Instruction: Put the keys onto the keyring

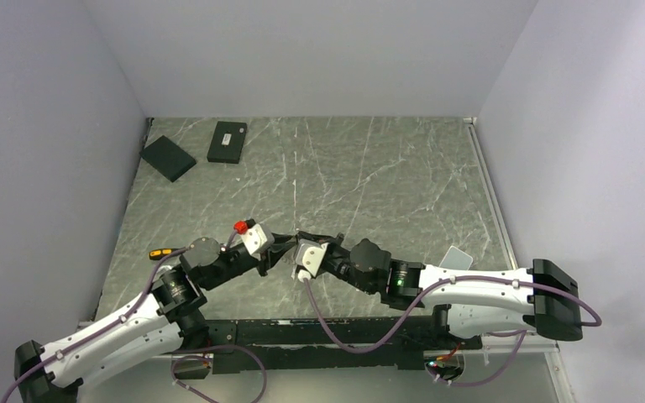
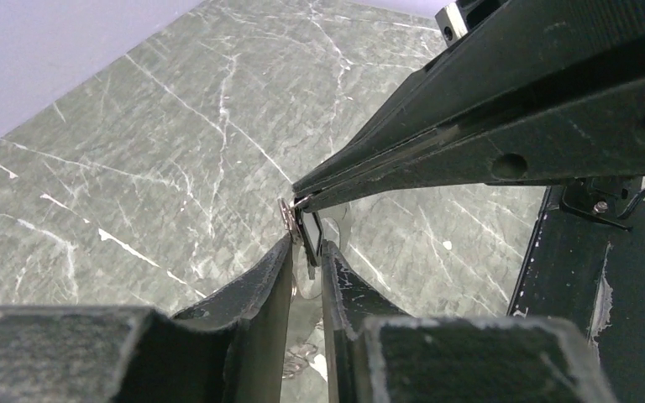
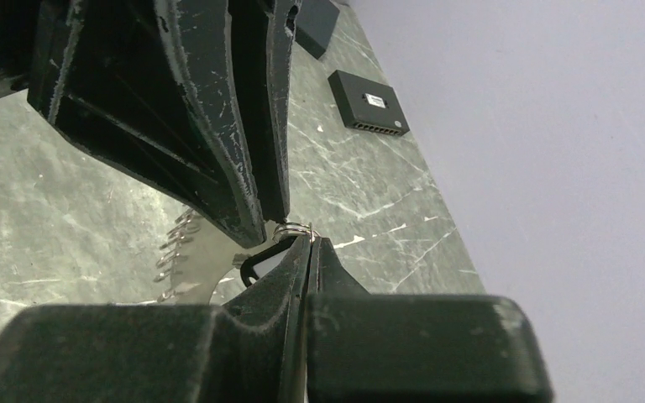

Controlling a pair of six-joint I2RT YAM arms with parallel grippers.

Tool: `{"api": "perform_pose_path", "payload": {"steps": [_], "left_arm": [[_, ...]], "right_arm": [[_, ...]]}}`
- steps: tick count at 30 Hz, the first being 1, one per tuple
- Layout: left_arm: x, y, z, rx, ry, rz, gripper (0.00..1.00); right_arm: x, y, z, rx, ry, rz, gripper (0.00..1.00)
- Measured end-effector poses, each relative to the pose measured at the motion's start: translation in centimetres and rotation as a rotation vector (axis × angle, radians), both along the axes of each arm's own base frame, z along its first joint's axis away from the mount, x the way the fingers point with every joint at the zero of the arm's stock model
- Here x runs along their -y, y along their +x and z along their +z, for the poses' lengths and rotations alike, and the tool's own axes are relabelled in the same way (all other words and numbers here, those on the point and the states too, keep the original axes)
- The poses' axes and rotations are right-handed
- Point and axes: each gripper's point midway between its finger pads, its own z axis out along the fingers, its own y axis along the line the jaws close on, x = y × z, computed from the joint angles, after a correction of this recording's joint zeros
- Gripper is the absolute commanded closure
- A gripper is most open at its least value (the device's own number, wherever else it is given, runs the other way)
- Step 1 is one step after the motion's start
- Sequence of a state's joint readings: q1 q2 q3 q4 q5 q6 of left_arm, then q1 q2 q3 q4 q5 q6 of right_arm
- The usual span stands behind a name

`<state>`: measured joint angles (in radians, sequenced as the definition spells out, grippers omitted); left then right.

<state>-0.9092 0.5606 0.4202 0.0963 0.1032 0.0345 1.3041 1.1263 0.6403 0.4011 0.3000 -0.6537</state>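
Observation:
Both grippers meet above the middle of the table. My right gripper [image 1: 300, 238] [image 3: 312, 239] is shut, and its tips pinch the keyring [image 3: 294, 227] [image 2: 286, 217], a small silver split ring. One of the keys [image 3: 197, 260], flat and silver with jagged teeth, hangs by the ring. Its black-rimmed head [image 2: 309, 233] sits between the tips of my left gripper [image 1: 281, 246] [image 2: 308, 243]. The left jaws stand narrow and have not yet closed on the head. Whether the key is threaded onto the ring is hidden by the fingers.
Two black boxes [image 1: 168, 158] [image 1: 228, 142] lie at the table's far left corner. An orange-handled tool [image 1: 160, 253] lies beside the left arm. A pale clear piece [image 1: 456, 257] rests near the right arm. Grey walls enclose three sides.

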Motion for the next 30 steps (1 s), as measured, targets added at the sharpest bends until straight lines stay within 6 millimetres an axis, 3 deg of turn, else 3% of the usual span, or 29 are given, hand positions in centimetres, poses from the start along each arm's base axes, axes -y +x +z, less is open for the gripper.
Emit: {"api": "perform_pose_path", "payload": {"steps": [21, 27, 30], "left_arm": [[0.9, 0.5, -0.5, 0.085, 0.069, -0.038, 0.70], [0.7, 0.4, 0.2, 0.129, 0.064, -0.045, 0.78], [0.8, 0.2, 0.2, 0.137, 0.070, -0.059, 0.90]], "right_arm": [[0.1, -0.8, -0.1, -0.052, 0.006, 0.044, 1.00], [0.0, -1.2, 0.2, -0.057, 0.020, 0.070, 1.00], [-0.1, -1.3, 0.4, -0.059, 0.023, 0.081, 1.00]]}}
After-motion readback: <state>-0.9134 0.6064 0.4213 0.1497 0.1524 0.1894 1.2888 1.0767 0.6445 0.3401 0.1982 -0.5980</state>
